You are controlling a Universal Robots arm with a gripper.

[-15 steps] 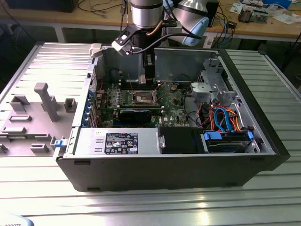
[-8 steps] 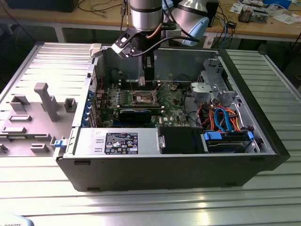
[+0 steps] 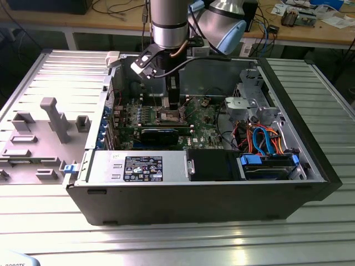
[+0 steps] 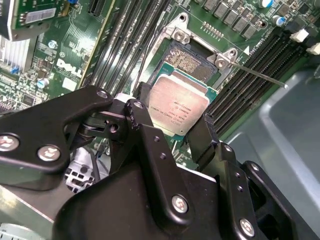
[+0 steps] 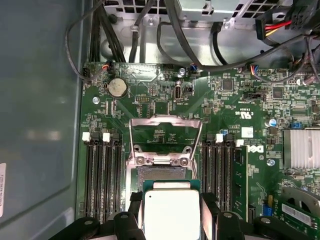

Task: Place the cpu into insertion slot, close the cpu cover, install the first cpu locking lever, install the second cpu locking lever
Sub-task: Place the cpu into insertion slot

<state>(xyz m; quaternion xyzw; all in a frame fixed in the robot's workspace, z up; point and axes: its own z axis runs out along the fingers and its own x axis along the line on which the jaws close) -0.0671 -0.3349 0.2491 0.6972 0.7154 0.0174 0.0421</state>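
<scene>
While the black 2-fingered gripper (image 5: 171, 210) clamps the flat square silver-topped cpu (image 5: 171, 222) by its edges, we judge step 1 of 4 unfinished. The chip hangs just over the square metal-rimmed insertion slot (image 5: 162, 173) on the green circuit board (image 5: 225, 100). The silvery windowed cpu cover (image 5: 165, 121) stands raised open, and a thin wire locking lever (image 4: 260, 75) juts free, so closing and latching remain.

A robotics lab or electronics workshop: a ribbed aluminium worktop (image 3: 310, 221) carries an open computer case (image 3: 194, 194) and a grey moulded fixture plate (image 3: 50, 119). An industrial robot arm (image 3: 169, 22) reaches in. The wooden bench (image 3: 294, 34) behind holds cables (image 3: 119, 8) and what may be small electronic parts.
</scene>
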